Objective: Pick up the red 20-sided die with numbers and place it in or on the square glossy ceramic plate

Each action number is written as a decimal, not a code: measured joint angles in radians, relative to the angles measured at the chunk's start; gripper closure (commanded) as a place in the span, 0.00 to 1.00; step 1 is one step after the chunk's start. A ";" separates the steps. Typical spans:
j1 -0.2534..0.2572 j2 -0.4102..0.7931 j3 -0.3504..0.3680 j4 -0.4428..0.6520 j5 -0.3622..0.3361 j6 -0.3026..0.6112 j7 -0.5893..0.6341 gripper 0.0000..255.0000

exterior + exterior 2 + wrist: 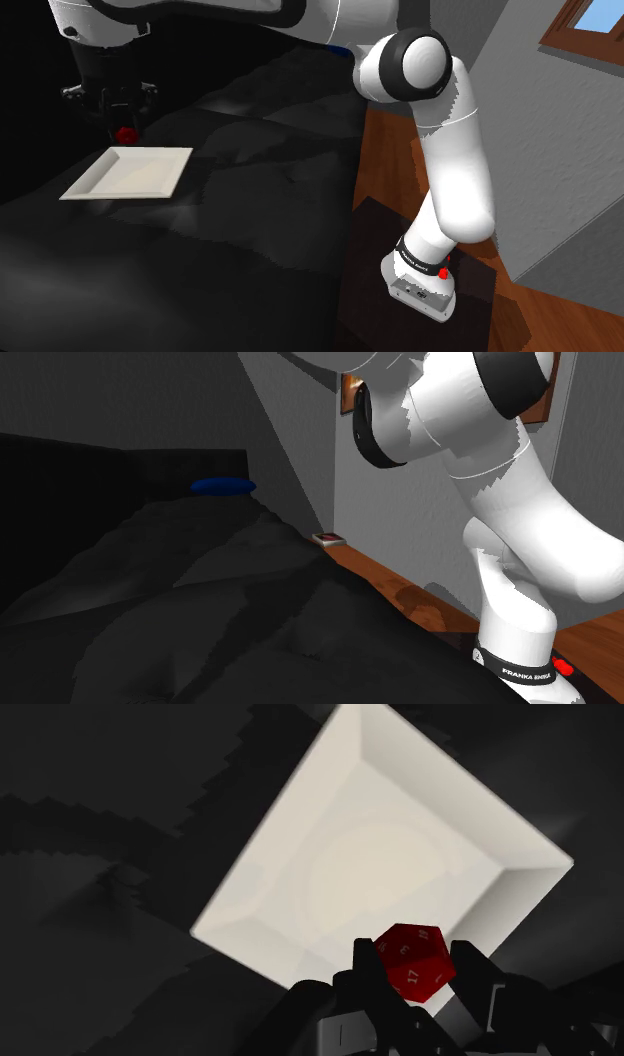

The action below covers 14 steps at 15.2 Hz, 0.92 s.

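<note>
A red many-sided die with white numbers sits clasped between my black fingers; the gripper is shut on it. In the shoulder view the die hangs in the gripper just above the far edge of a square white plate. That plate lies flat on the dark surface and spreads out ahead of the fingertips in the wrist view.
The plate rests on a dark, rumpled, cushion-like surface. A blue disc-shaped object sits at the back of it. My stand is on a wooden floor beside a grey wall.
</note>
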 measured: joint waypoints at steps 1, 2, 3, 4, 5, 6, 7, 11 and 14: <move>-0.006 -0.003 0.001 -0.020 0.001 0.017 0.002 1.00; -0.010 -0.003 0.001 -0.037 0.001 0.031 0.004 1.00; -0.014 -0.005 0.001 -0.053 0.001 0.045 0.006 1.00; -0.015 -0.002 0.000 -0.059 0.000 0.054 0.007 1.00; -0.020 -0.005 0.001 -0.080 0.000 0.071 0.010 1.00; -0.027 -0.009 0.001 -0.102 0.001 0.088 0.011 1.00; -0.031 -0.009 0.001 -0.118 0.001 0.103 0.013 1.00; -0.036 -0.013 0.002 -0.136 0.002 0.116 0.015 1.00; -0.036 -0.013 0.002 -0.137 0.002 0.117 0.015 1.00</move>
